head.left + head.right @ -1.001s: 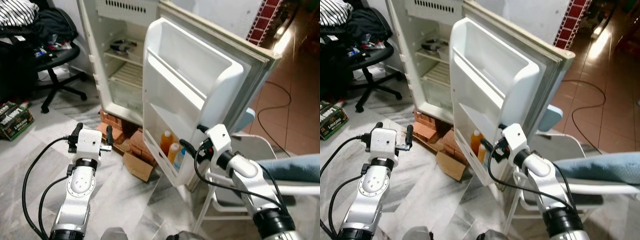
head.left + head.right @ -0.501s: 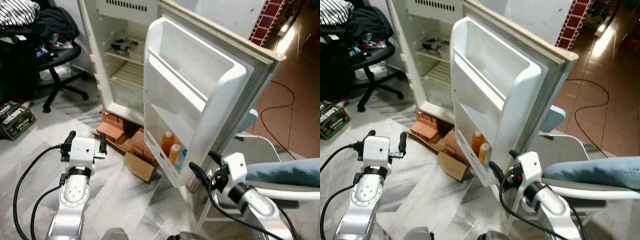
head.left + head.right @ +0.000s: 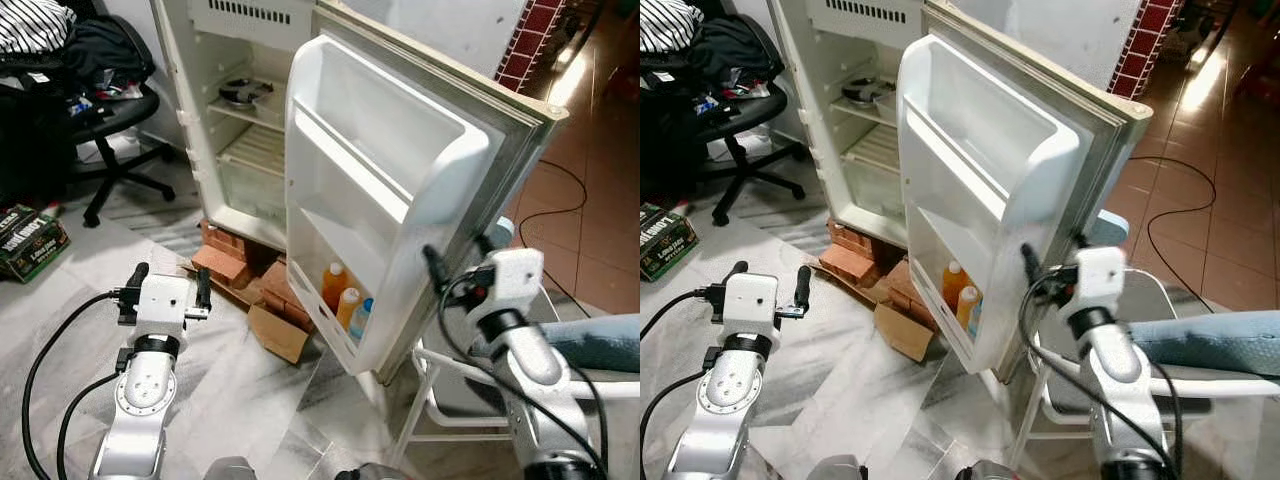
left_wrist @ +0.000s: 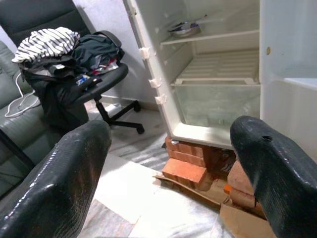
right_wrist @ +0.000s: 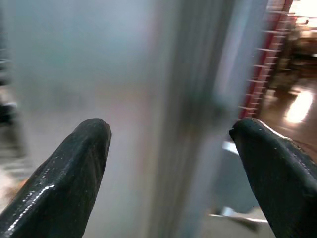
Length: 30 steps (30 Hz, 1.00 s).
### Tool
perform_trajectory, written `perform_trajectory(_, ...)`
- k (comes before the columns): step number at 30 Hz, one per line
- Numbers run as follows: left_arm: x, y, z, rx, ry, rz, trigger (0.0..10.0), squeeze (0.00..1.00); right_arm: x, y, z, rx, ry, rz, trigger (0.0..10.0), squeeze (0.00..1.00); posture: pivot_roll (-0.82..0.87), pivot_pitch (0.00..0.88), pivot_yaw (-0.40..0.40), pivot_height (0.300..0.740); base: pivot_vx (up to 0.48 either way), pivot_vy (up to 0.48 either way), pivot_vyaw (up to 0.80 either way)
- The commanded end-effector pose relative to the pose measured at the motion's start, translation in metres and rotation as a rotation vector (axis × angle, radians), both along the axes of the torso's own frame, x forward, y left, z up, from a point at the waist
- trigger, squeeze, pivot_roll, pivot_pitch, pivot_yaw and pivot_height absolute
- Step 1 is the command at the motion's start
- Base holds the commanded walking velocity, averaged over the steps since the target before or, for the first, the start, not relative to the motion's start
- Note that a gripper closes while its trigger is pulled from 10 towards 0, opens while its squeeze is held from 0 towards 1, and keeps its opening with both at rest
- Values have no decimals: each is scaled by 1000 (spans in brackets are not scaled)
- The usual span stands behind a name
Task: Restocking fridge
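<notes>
Beside the fridge door's (image 3: 400, 190) outer edge, right tool (image 3: 460, 258) gapes; left tool (image 3: 167, 287) gapes over floor (image 3: 250, 390).

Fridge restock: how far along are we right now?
Partly done: the fridge door stands open, with two orange bottles and a blue-capped one in its bottom rack. In hand: nothing; the right gripper is open at the door's outer edge, and the left gripper is open and empty over the floor. Left: the inner shelves are nearly bare, holding one metal bowl.
</notes>
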<state>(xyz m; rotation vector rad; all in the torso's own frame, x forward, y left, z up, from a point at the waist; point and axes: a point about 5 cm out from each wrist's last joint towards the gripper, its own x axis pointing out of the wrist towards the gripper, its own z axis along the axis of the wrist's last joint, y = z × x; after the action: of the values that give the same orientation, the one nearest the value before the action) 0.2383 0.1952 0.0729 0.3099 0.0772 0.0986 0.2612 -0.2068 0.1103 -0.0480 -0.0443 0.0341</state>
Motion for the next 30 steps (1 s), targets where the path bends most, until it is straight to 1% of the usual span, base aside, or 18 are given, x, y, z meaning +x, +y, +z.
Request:
perform_trajectory(1,-1,2,2,9,1,7,10000,0,4,-4,5,9,-23,-51,10000,0,76,14,-29,740,0,0,0)
perform_trajectory(2,-1,2,2,9,1,7,10000,0,4,-4,5,9,-23,-51,10000,0,76,14,-29,740,0,0,0)
perform_trajectory(3,-2,2,2,8,5,3,10000,0,8,-3,7,15,-30,-55,10000,0,80,14,-26,740,0,0,0)
perform_trajectory(5,-2,1,1,-5,18,-9,10000,0,17,2,11,37,-44,-46,10000,0,82,14,-24,740,0,0,0)
perform_trajectory(7,-3,1,-1,-14,30,-21,10000,0,29,9,18,71,-61,-4,10000,0,93,11,-23,740,0,0,0)
perform_trajectory(9,-3,0,-3,-45,48,-29,10000,0,40,20,24,197,-53,79,10000,0,101,9,-25,740,0,0,0)
perform_trajectory(10,-4,-2,-5,-88,67,-45,10000,0,46,32,37,282,-87,188,10000,0,101,9,-25,740,0,0,0)
perform_trajectory(12,-4,-2,-5,-97,70,-49,10000,0,47,34,40,293,-97,211,10000,0,101,9,-25,740,0,0,0)
perform_trajectory(15,-10,-5,-10,-157,115,-66,10000,0,52,46,55,368,-119,366,10000,0,115,9,-35,740,0,0,0)
perform_trajectory(17,-10,-5,-10,-157,115,-66,10000,0,52,46,55,368,-119,366,10000,0,115,9,-35,740,0,0,0)
perform_trajectory(18,-13,-6,-14,-184,137,-61,10000,0,50,51,61,411,-124,447,10000,0,121,10,-39,740,0,0,0)
perform_trajectory(19,-20,-8,-20,-229,176,-51,10000,0,37,60,72,490,-125,646,10000,0,129,12,-45,740,0,0,0)
perform_trajectory(21,-25,-12,-24,-255,211,-69,10000,0,22,65,76,528,-108,811,10000,0,130,13,-45,740,0,0,0)
perform_trajectory(23,-29,-19,-28,-269,256,-115,10000,0,8,67,77,557,-93,933,10000,0,129,14,-43,740,0,0,0)
perform_trajectory(27,-28,-19,-29,-257,256,-126,10000,0,5,64,72,567,-56,939,10000,0,124,14,-40,740,0,0,0)
perform_trajectory(30,-27,-18,-27,-254,264,-130,10000,0,1,62,59,520,10,964,10000,0,114,16,-32,740,0,0,0)
